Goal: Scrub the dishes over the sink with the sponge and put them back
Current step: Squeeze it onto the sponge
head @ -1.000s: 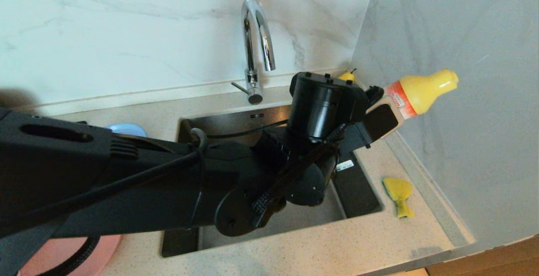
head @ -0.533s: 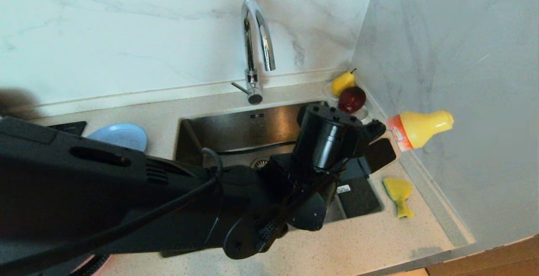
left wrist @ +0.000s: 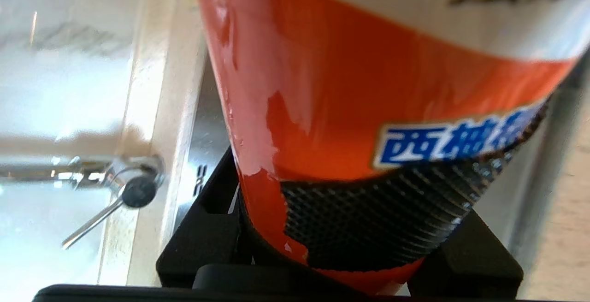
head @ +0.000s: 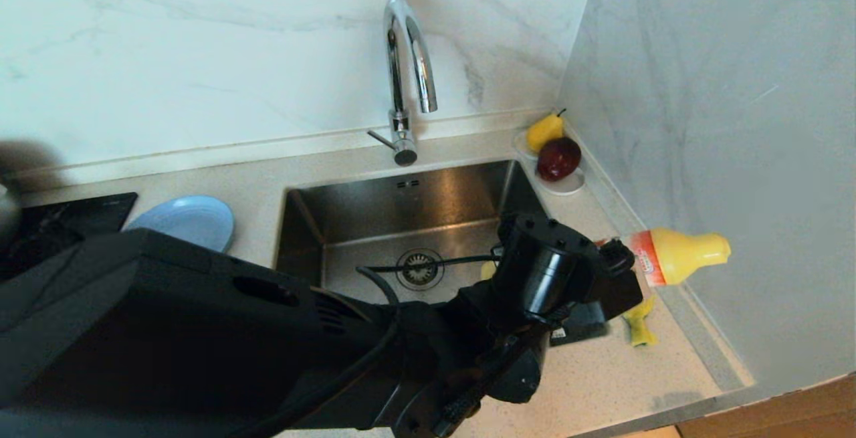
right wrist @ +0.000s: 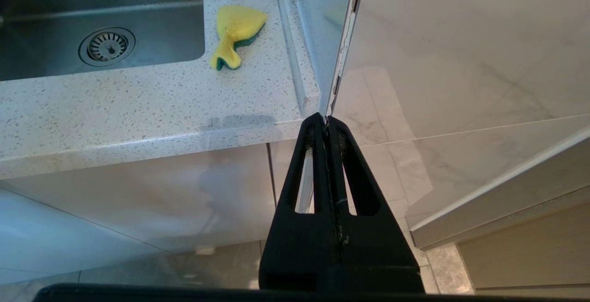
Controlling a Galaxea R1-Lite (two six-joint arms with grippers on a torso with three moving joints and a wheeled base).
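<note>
A detergent bottle [head: 675, 255] is clamped between the half-spread fingers of the left gripper [head: 625, 271] and held on its side, yellow cap outward, directly above the sponge [head: 638, 324], presumably so that soap can be dispensed onto it. The sponge lies on the counter [head: 602, 384] just right of the sink [head: 401, 224]. The right gripper [right wrist: 326, 124] is parked above counter level, fingers pressed together and empty.

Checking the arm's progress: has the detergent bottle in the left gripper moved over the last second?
Yes. The detergent bottle, held in the left gripper, has dropped from level with the tap base to just above the sponge beside the sink.
</note>
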